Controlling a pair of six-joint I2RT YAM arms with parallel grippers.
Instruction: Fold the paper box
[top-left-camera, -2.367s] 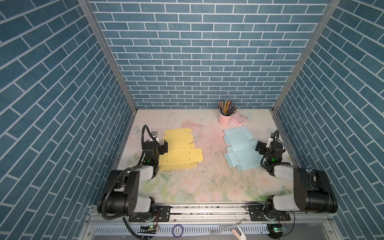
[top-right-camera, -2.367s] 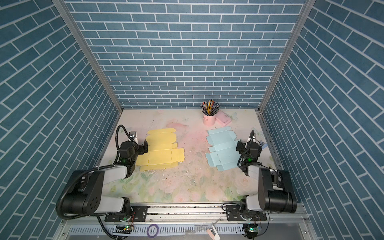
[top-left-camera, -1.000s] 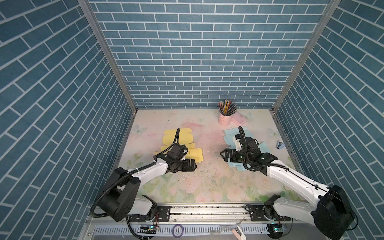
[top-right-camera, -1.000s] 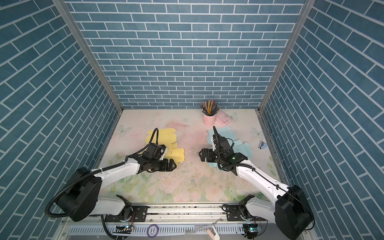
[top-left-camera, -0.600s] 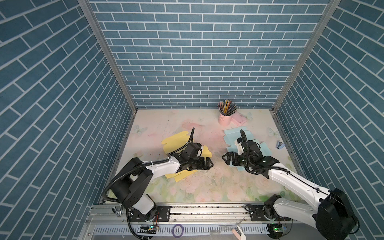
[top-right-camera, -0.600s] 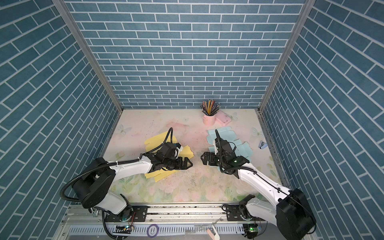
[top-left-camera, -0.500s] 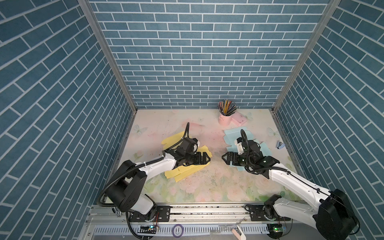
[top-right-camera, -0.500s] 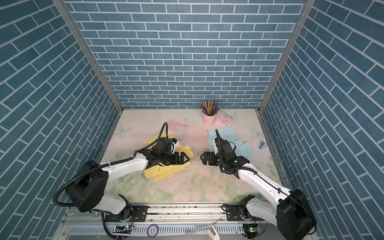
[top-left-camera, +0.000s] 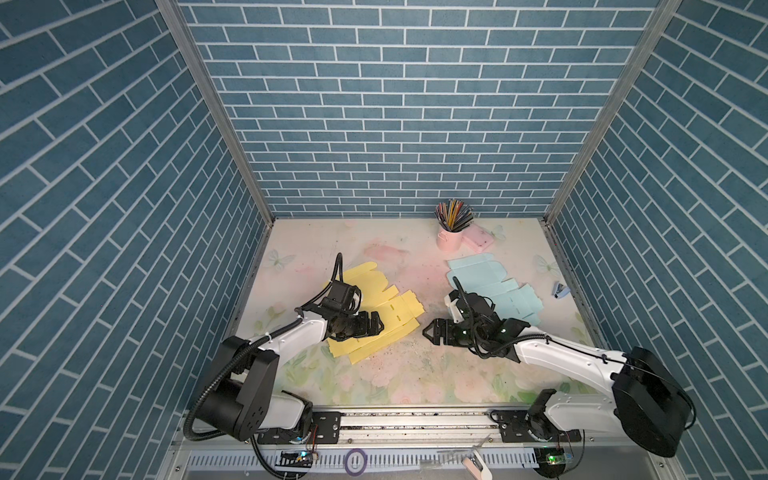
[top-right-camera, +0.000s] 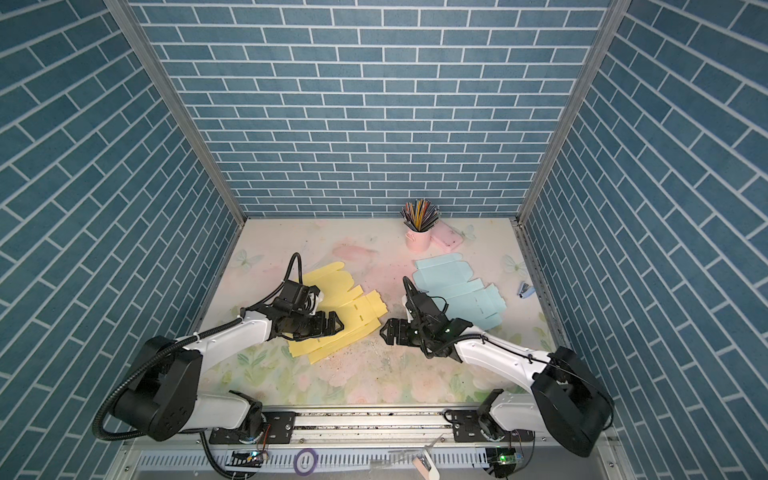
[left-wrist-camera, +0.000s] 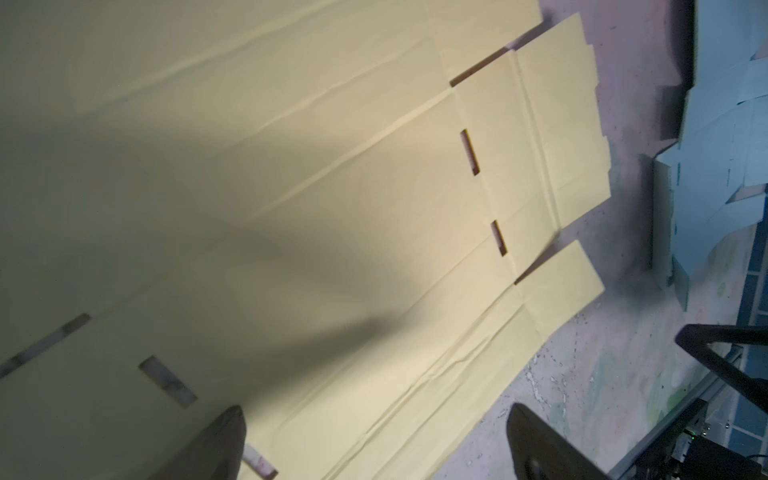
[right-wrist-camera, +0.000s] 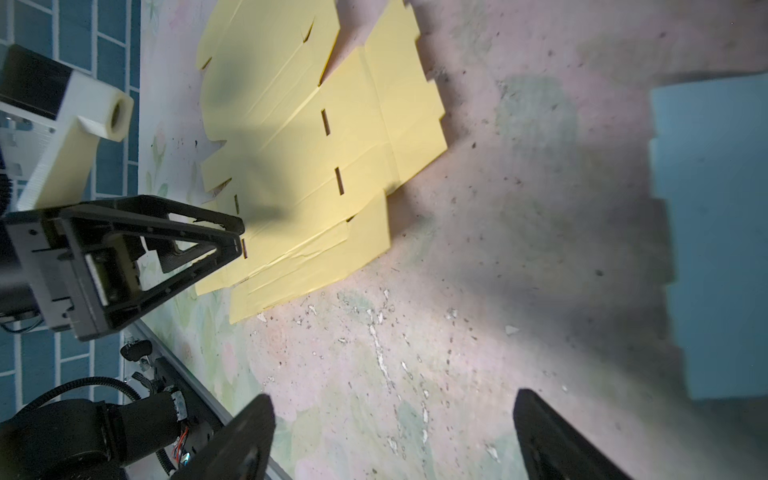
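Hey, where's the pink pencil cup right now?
In both top views the pink pencil cup stands at the back of the table, right of centre, beside a pink case and behind the flat blue box sheet.

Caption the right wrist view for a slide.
Open right gripper hovers above the floral tabletop, between the flat yellow paper box blank and the blue paper blank.

Lab test booth, brick-print walls, mounting rail
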